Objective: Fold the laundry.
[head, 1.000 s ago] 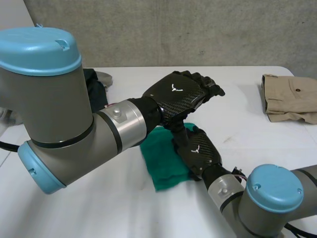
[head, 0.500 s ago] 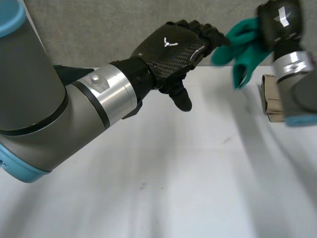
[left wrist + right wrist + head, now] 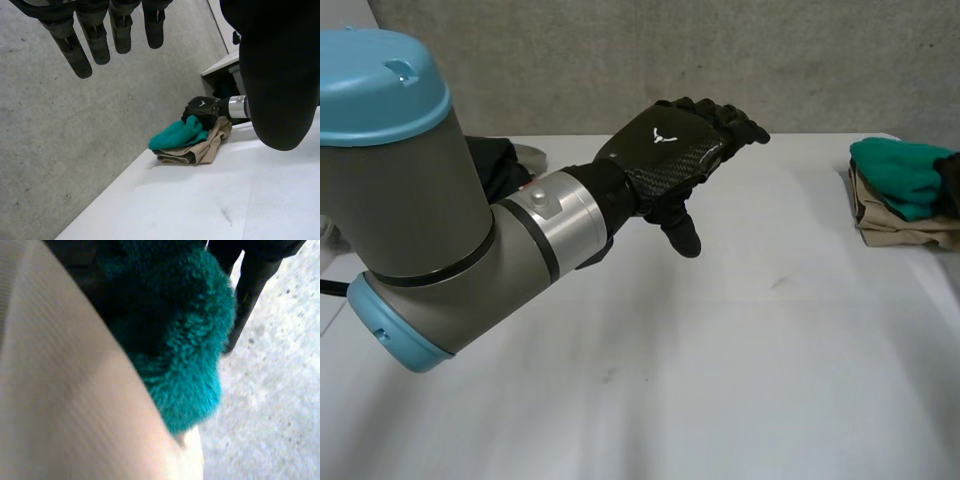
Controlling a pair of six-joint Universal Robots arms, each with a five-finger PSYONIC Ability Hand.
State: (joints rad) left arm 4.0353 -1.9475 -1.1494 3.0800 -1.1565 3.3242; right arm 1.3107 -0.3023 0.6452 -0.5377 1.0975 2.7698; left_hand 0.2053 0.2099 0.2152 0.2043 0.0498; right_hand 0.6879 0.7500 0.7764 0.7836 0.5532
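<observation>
White desk (image 3: 740, 380) in the foreground, with the left hand (image 3: 665, 150) held above its middle, fingers relaxed and holding nothing, apparently kept clear of the work. Beyond, at the far right edge, the green cloth (image 3: 895, 170) lies bunched on a folded beige garment (image 3: 900, 230), judged a stack of finished items. The right hand (image 3: 201, 106) rests on the cloth, and whether it grasps or has released it cannot be told.
</observation>
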